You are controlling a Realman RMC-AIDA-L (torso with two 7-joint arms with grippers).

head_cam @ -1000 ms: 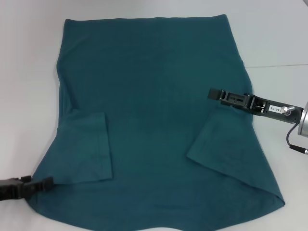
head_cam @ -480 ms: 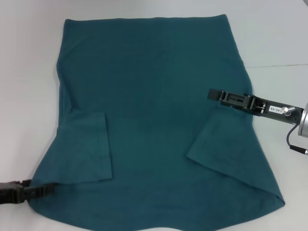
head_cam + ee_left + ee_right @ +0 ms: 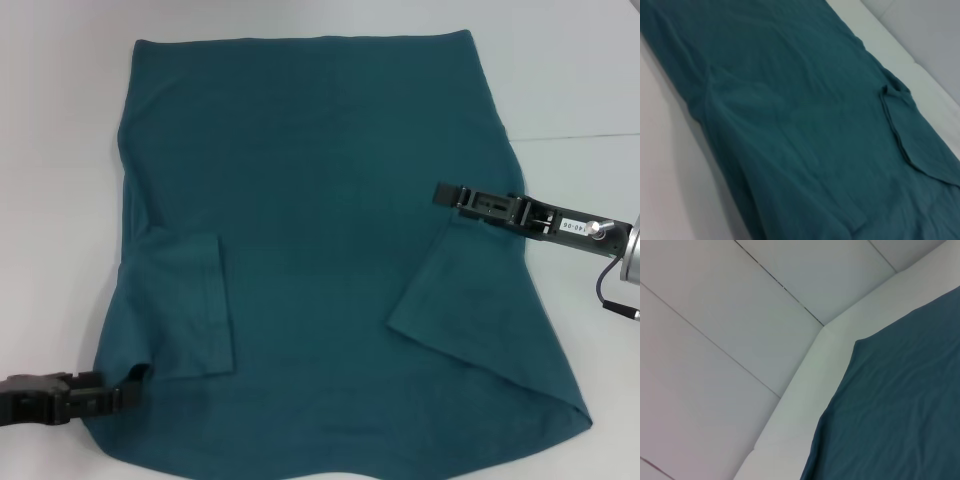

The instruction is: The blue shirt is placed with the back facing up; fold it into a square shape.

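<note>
The blue shirt (image 3: 320, 230) lies flat across the white table (image 3: 60, 150), both sleeves folded inward, with the right gripper (image 3: 445, 193) over its right edge, claw state impossible to tell, and the left gripper (image 3: 125, 397) pinching the fabric at the near left corner.

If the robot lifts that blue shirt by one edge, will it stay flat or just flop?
Probably flop. The blue shirt lies limp with soft wrinkles and both sleeves folded over its back, so it looks thin and pliable. It seems light, yet it is far bigger than the left gripper at its near corner, so most would likely drag along the table.
</note>
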